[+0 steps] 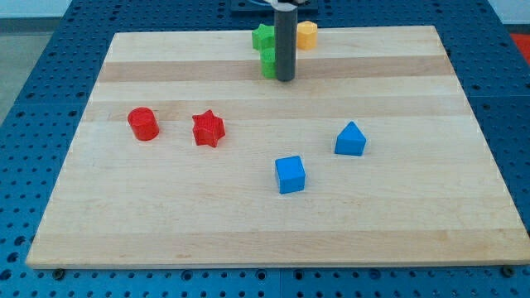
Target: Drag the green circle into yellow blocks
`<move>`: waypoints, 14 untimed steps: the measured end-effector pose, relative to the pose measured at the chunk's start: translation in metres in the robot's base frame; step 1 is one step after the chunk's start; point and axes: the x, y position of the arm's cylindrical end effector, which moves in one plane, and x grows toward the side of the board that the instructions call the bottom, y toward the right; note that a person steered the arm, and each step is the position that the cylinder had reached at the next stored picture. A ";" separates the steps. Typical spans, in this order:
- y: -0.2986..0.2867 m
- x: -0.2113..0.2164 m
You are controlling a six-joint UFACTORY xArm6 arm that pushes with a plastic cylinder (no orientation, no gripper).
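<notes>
Bright, even light falls from overhead, and the counter (248, 223) shows no glare. Shadows are short and soft beneath the blocks. Everything looks sharp, edges undistorted.

A single camera view covers the scene. It looks from the near edge of the tabletop (273, 232), raised above it and tilted down, so the wooden board recedes toward the view's top and narrows there. The camera stands back far enough to take in the whole board with all four edges, plus a margin of blue perforated surface (33, 108) along the view's left, right and bottom. The rod (285, 45) enters from the view's top, its upper part cut off by the frame.
</notes>
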 end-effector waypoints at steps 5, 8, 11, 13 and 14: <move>-0.042 -0.036; -0.022 0.009; 0.012 -0.034; 0.014 -0.039; 0.021 -0.005</move>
